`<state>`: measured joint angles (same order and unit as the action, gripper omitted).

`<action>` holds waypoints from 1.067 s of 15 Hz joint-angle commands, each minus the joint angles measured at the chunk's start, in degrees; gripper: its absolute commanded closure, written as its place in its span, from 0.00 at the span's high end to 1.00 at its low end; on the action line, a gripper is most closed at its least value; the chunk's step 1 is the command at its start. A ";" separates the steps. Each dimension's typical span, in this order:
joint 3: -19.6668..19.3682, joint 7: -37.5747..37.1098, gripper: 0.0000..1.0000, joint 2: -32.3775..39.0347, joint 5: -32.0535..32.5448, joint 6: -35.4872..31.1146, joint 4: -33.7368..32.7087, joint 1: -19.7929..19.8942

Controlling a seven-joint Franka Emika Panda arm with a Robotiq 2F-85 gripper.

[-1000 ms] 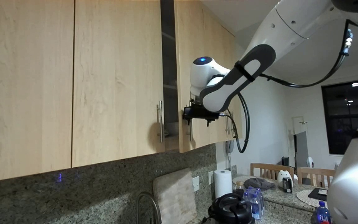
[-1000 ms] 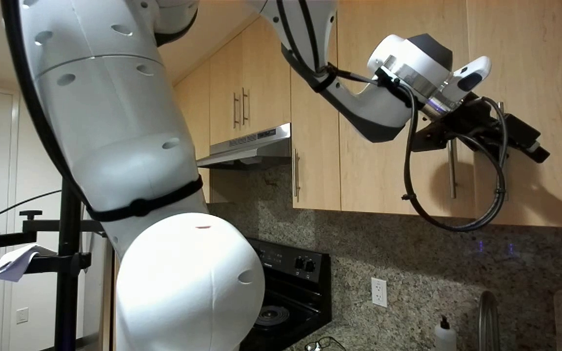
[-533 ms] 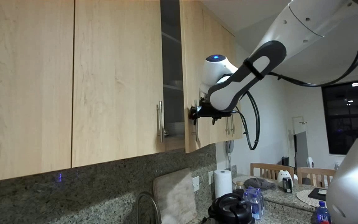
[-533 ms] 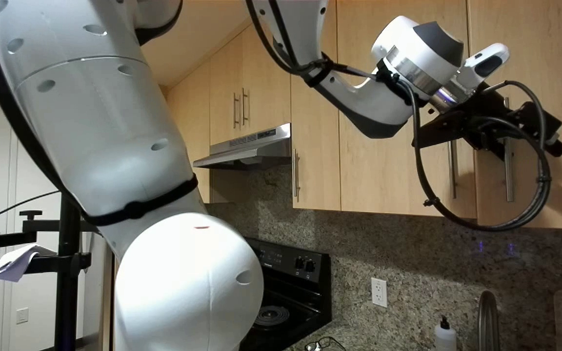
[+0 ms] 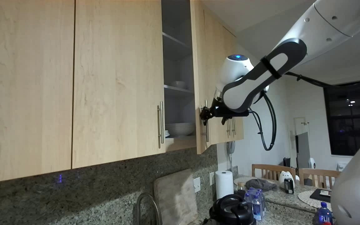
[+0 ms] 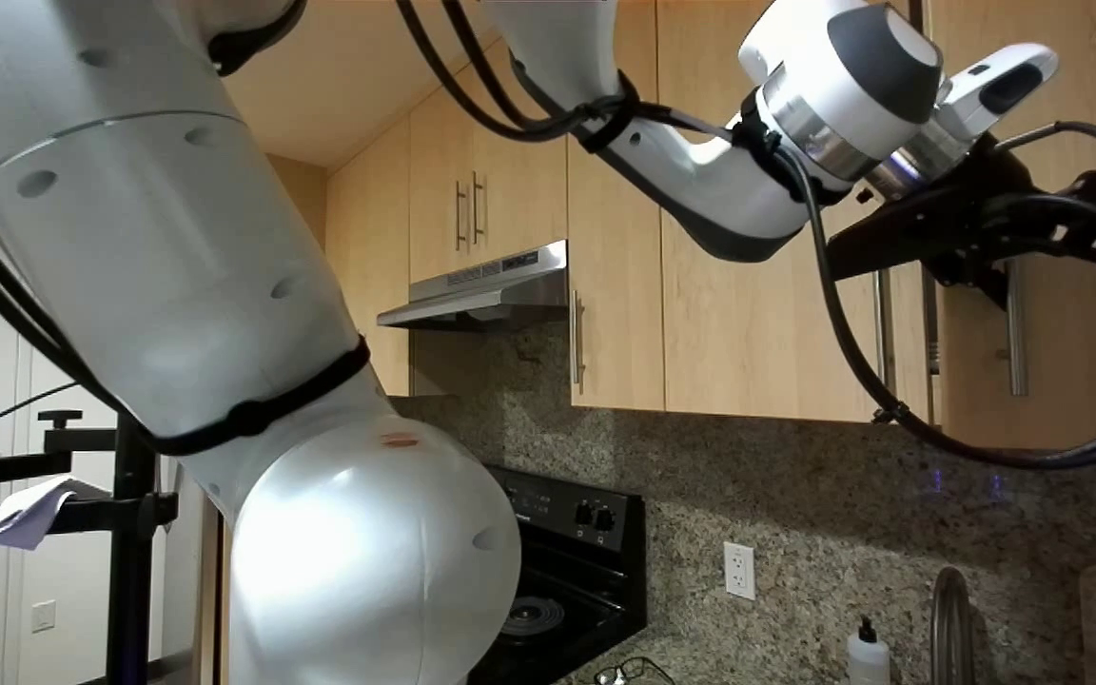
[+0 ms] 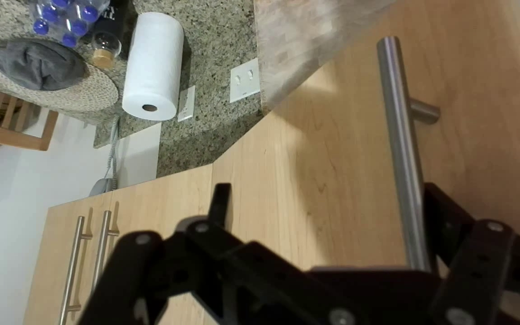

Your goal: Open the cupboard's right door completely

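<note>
As the right door (image 7: 350, 171) is swinging wider, bowls (image 5: 180, 129) are emerging across it from the jaws; gripper (image 7: 327, 198): standing spread, handle (image 7: 403, 144) lying between jaws; full opening seemingly still pending

Paper roll (image 5: 224, 185): up it stands, near the black cooker (image 5: 232, 211)
Pale board (image 5: 175, 198): leaning on the backsplash (image 5: 89, 189)
Stove (image 6: 586, 566): down below the range hood (image 6: 486, 283)

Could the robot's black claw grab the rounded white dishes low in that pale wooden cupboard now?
Probably not: the claw is at the outer face of the part-open, flat, pale wooden door, which lies between it and the dishes.
</note>
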<state>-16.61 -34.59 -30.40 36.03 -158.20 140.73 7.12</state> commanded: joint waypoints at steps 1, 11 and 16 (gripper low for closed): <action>1.15 12.98 1.00 -0.94 -6.03 1.71 1.58 9.25; -11.67 43.68 1.00 -7.20 -20.40 5.12 3.94 1.64; -29.44 58.38 1.00 -15.42 -17.85 12.55 0.86 -11.91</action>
<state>-37.13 12.50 -40.36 14.10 -153.83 141.92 -2.24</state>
